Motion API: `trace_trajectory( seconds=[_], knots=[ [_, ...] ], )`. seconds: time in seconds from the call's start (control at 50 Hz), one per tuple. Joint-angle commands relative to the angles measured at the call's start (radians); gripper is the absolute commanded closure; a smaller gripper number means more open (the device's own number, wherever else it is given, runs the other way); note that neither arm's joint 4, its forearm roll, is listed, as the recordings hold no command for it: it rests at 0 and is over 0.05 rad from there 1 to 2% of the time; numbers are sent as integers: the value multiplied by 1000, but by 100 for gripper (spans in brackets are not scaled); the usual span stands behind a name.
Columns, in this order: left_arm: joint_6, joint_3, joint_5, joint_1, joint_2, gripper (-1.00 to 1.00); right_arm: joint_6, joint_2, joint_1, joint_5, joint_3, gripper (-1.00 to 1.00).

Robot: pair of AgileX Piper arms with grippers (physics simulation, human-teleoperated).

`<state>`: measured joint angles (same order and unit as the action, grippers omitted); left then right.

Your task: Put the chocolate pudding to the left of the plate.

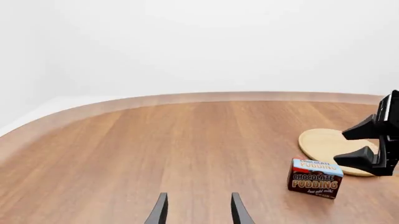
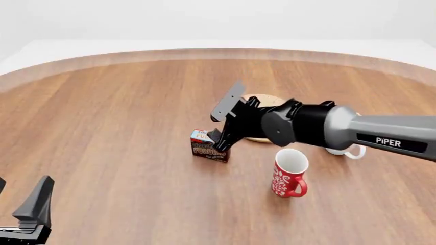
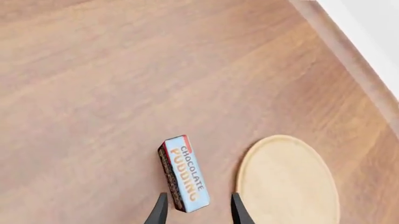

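While the right gripper point(image 2: 219, 139) hangs over the pudding box point(image 2: 208, 145), its fingers are spread apart with nothing between them. In the right wrist view the two fingertips point(image 3: 160, 208) straddle the near end of the box point(image 3: 183, 172), and whether they touch it is unclear. The box stands upright on the table point(image 2: 122, 127), just below the open jaws. The plate point(image 3: 288, 180) lies just beside the box, on the side toward the right arm's base, with a narrow strip of bare wood between them (the left wrist view shows the same gap: box point(image 1: 315, 178), plate point(image 1: 330, 148)).

Red mug point(image 2: 289, 173) stands in front of the right gripper and the arm's forearm, apart from box and plate. White mug point(image 2: 346, 150) is mostly hidden by that arm; only its handle and a bit of its body show.

Left gripper point(image 2: 20, 206) sits well apart from everything, at the near table edge. Its fingers point(image 1: 159, 211) are parted, holding nothing, over bare wood.
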<state>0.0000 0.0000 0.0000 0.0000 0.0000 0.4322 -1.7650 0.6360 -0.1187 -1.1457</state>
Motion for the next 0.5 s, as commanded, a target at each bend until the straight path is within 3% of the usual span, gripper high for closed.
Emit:
trace_trajectory(
  seconds=[0.02, 0.5],
  knots=[
    [0, 0, 0, 0, 0, -100, -19, -42, -2, 30, 4, -100],
    [0, 0, 0, 0, 0, -100, -46, -83, -16, 69, 18, -100]
  ],
)
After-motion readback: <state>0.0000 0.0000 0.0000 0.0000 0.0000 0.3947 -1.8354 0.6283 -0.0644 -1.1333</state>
